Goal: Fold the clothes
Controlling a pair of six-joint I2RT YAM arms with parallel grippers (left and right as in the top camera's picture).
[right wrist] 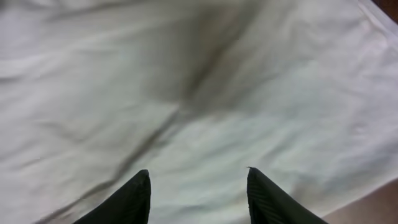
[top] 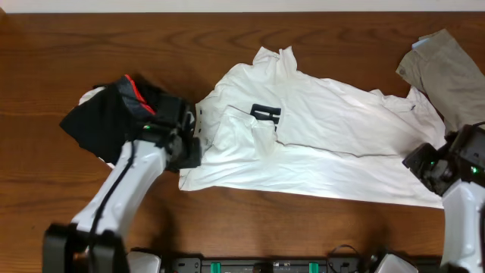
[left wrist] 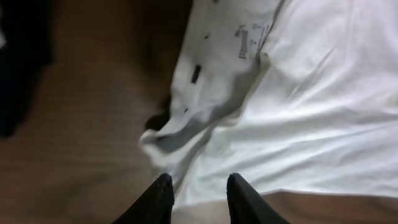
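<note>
**White T-shirt spread wide, a garment at each end**

The white T-shirt lies opened out and wrinkled across the middle of the wooden surface, running from left to right. Its left part is turned over on itself. Dark block lettering shows at the fold, and a printed label shows on the turned fabric. The black garment is crumpled, shows a red edge, and sits just beside the shirt's left end. The khaki-grey garment lies bunched at the far right corner, by the shirt's right end.

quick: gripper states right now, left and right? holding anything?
Left gripper: open, nothing held, over the shirt edge.
Right gripper: open, nothing held, over the shirt.
</note>
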